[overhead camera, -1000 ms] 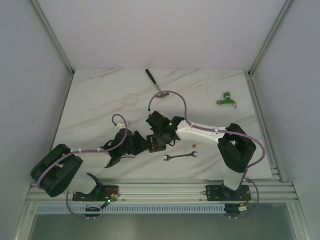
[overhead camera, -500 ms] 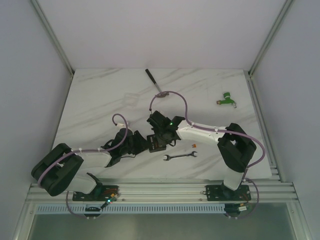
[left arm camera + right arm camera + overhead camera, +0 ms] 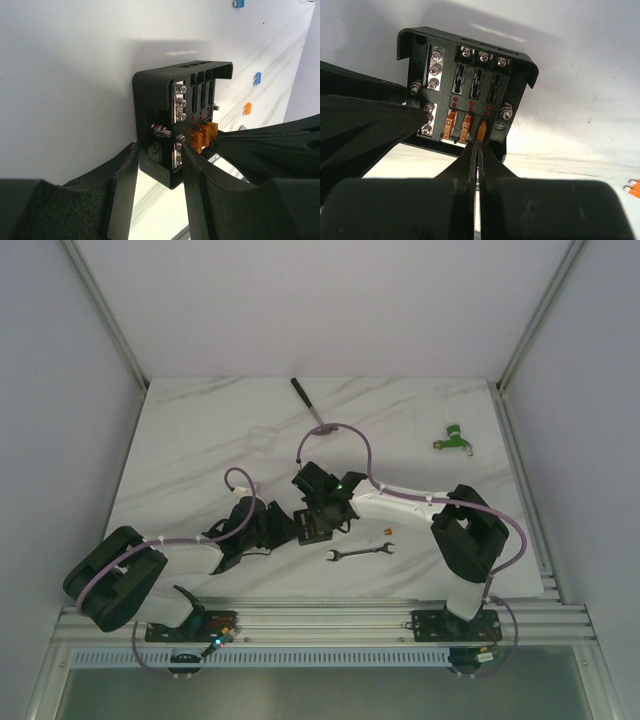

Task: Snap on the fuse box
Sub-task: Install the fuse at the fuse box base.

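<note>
The fuse box (image 3: 313, 527), black and square, lies face up at six o'clock from the middle of the table (image 3: 200, 440), pinched between my left fingers (image 3: 122, 185); three orange fuses (image 3: 465, 125) fill its near row.

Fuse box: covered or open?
Open: no cover on the fuse box; right wrist view shows bare screws, three orange fuses and empty slots.

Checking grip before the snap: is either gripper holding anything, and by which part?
The left gripper clamps the fuse box by its left edge. The right gripper is shut, tips at an orange fuse, apparently holding nothing.
</note>
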`<act>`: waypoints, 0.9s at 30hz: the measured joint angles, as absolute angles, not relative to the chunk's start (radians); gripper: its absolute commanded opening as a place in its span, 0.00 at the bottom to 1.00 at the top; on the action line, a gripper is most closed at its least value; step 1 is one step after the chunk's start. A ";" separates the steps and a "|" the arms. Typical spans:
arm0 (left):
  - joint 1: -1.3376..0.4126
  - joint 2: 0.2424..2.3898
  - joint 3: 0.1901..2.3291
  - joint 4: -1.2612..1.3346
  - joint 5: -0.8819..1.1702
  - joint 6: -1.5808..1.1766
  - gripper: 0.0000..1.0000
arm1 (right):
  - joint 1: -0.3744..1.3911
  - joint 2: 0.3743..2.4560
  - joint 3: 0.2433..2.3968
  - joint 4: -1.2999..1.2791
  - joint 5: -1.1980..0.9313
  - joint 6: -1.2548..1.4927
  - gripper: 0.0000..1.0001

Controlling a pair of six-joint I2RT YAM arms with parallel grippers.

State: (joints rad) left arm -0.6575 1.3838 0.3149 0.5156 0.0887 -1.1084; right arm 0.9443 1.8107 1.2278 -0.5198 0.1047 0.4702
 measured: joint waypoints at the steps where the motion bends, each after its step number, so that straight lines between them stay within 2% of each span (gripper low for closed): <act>1: -0.657 1.384 0.315 0.516 0.089 -1.109 0.48 | 0.944 1.813 1.234 -0.525 0.104 0.465 0.00; 6: -0.657 1.380 0.315 0.515 0.087 -1.109 0.49 | 0.945 1.797 1.237 -0.524 0.090 0.427 0.14; 11: -0.661 1.374 0.315 0.508 0.076 -1.109 0.49 | 0.945 1.784 1.232 -0.512 0.081 0.406 0.20; 15: -0.662 1.372 0.315 0.506 0.071 -1.109 0.49 | 0.943 1.769 1.231 -0.498 0.083 0.402 0.19; 27: -0.662 1.372 0.315 0.506 0.070 -1.109 0.49 | 0.923 1.785 1.231 -0.487 0.099 0.427 0.08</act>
